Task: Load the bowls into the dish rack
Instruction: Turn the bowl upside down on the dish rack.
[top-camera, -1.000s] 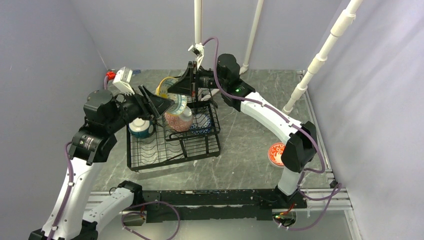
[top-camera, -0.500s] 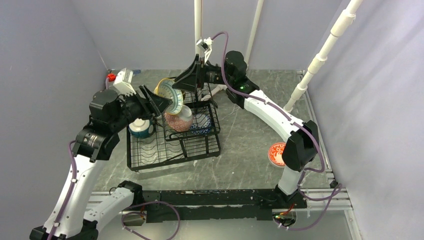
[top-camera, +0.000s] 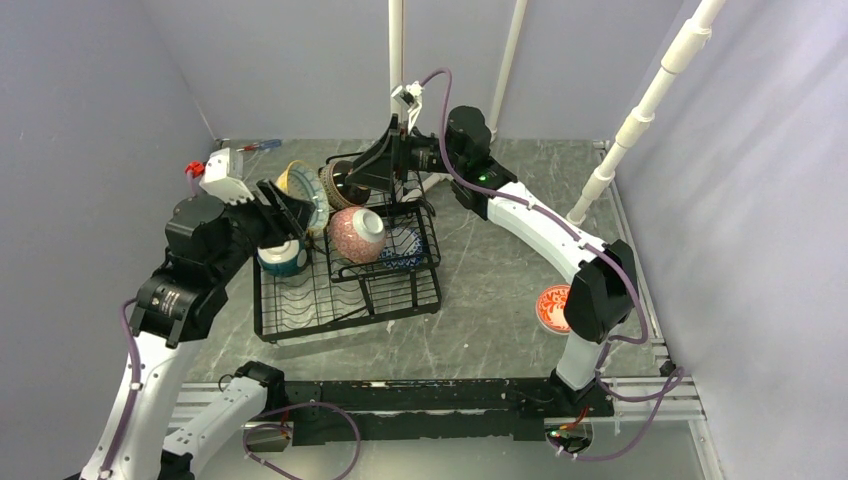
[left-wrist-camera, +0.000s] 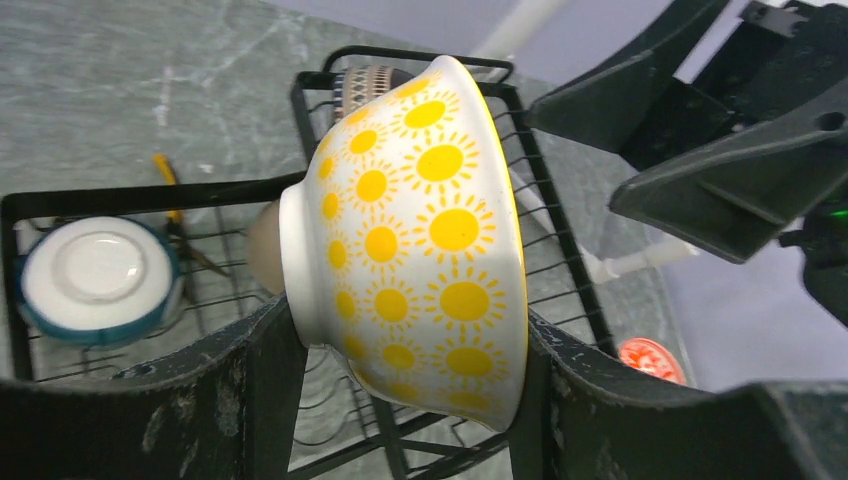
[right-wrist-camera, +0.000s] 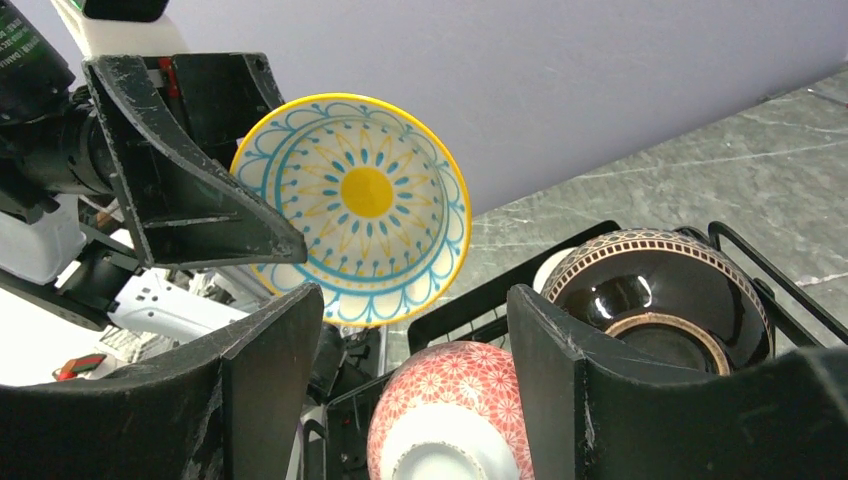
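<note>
Here's the grey marbled desk (top-camera: 500, 260), and sitting at about nine o'clock from its middle is the black wire dish rack (top-camera: 330, 300), already carrying a fair load. The left arm reaches in from seven o'clock, and its left claw (top-camera: 290, 208) is clamped on the yellow sun-patterned bowl (left-wrist-camera: 420, 230), one finger on the foot side and one on the rim side. That bowl is up on edge in the air, over the rack's eleven o'clock corner, its blue-and-yellow inside facing the other arm. The right arm sweeps in from three o'clock, and the right claw (right-wrist-camera: 415, 295) has its fingers wide apart with nothing between them, hanging above the rack's twelve o'clock end, just beside the brown striped bowl (right-wrist-camera: 660, 300). That brown one leans on edge in the rack's far part. Just toward six o'clock from it, the pink-red patterned bowl (top-camera: 357, 235) lies tipped in the middle of the rack, foot showing to the right wrist camera. At the rack's nine o'clock side a teal bowl (left-wrist-camera: 98, 280) rests upside down, white base up. At the three o'clock side a blue-white zigzag bowl (top-camera: 405, 247) sits low in the wires. Well apart, out at three o'clock on the bare desk, a red patterned bowl (top-camera: 550, 305) waits, partly hidden by the right arm.
</note>
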